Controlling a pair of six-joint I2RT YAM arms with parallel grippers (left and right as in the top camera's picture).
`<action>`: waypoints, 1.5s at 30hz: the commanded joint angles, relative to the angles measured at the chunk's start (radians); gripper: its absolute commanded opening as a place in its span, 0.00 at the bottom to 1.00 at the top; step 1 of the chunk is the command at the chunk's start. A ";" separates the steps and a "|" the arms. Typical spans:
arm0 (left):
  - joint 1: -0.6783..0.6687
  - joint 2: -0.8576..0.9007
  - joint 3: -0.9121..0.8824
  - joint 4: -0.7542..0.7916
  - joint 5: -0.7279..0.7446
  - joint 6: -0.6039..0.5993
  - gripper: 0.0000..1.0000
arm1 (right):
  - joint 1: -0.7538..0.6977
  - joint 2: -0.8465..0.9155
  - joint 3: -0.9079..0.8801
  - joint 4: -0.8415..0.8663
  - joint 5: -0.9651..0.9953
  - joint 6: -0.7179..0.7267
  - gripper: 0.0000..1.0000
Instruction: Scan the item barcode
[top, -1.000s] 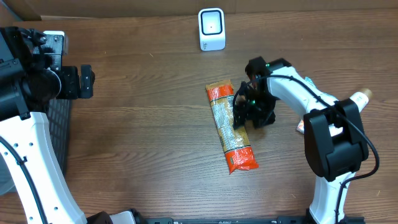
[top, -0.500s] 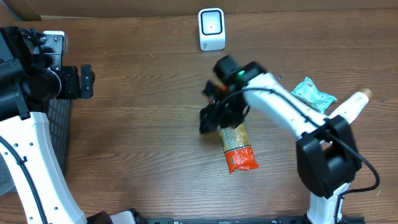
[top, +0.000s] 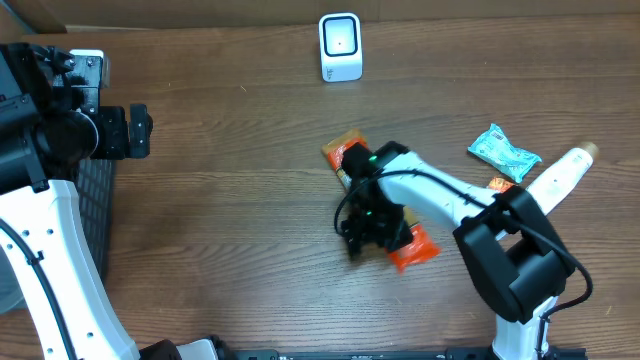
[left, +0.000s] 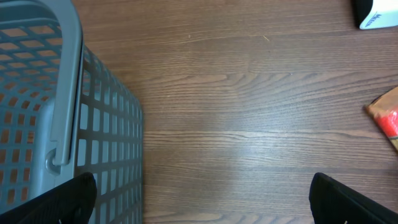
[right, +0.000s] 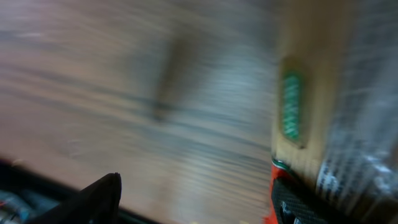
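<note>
At the left edge of the wooden worktop (top: 230, 220) stands a grey mesh basket (left: 106, 124), its handle folded down along the rim. The left gripper (left: 205, 202) hovers just beside the basket, its jaws spread wide with only bare wood between them. At the middle of the far edge sits the white scanner (top: 340, 46), standing alone. Near the worktop's centre, a little toward the right, the orange packet (top: 345, 157) lies flat on a diagonal, one end pointing toward the scanner and the other toward the near right corner. The right gripper (top: 372, 228) is low over the packet's middle; its jaws stand apart (the wrist view is badly blurred), with wood showing between them and the packet under one finger. Toward the right edge lies a small teal packet (top: 503, 152).
</note>
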 joint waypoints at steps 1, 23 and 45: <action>0.002 0.006 0.000 0.003 -0.006 0.011 1.00 | -0.127 0.002 -0.009 0.005 0.187 0.015 0.82; 0.003 0.006 0.000 0.003 -0.006 0.011 1.00 | -0.409 0.002 0.000 0.675 -0.223 0.255 0.80; 0.003 0.006 0.000 0.003 -0.006 0.011 1.00 | -0.040 0.122 0.256 0.718 0.038 0.259 0.88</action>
